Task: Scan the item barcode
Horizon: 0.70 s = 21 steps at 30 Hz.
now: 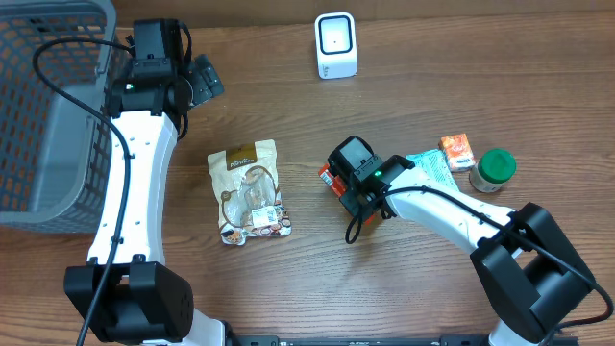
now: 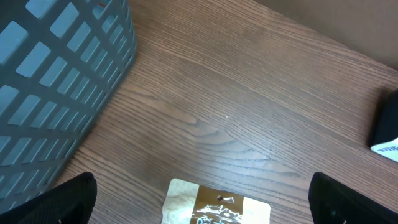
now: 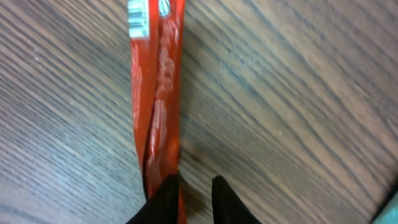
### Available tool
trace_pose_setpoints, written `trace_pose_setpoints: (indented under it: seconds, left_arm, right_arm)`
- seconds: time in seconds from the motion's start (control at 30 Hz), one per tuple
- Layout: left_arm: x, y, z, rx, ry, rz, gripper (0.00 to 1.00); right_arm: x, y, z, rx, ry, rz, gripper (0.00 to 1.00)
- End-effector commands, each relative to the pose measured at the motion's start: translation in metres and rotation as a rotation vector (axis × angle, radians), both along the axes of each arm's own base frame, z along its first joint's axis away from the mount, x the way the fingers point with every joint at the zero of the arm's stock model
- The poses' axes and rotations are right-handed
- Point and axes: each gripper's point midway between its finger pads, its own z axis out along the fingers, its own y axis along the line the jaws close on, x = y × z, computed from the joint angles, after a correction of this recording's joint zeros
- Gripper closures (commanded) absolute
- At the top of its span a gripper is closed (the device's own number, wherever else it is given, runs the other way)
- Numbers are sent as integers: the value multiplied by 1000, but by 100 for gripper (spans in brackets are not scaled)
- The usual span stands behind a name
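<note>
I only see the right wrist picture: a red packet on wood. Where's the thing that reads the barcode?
Observer: A white scanner stands at the far side of the table, well apart from the red packet.
Operator: Is anything else waiting?
Observer: A tan pouch lies left of it; an orange box and a green-lidded jar lie to the right.
Operator: And the other arm?
Observer: The left pincer hangs open beside a grey basket.
</note>
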Motion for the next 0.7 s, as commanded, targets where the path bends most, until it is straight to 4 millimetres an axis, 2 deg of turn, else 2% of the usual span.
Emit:
trace_pose_setpoints:
  seconds: [0.0,0.13,0.3,0.67]
  left_arm:
    - [1,5,-2,16,6,16,0]
    - [1,5,-2,16,6,16,0]
    - [1,5,-2,16,6,16,0]
    - [1,5,-2,16,6,16,0]
  right_arm:
    - [15,13,32,68,-49,-43,80]
    - [14,24,48,118,-23,-33,80]
    - [-1,36,48,187,58,-4,80]
    - [-14,18,19,118,79,-2,82]
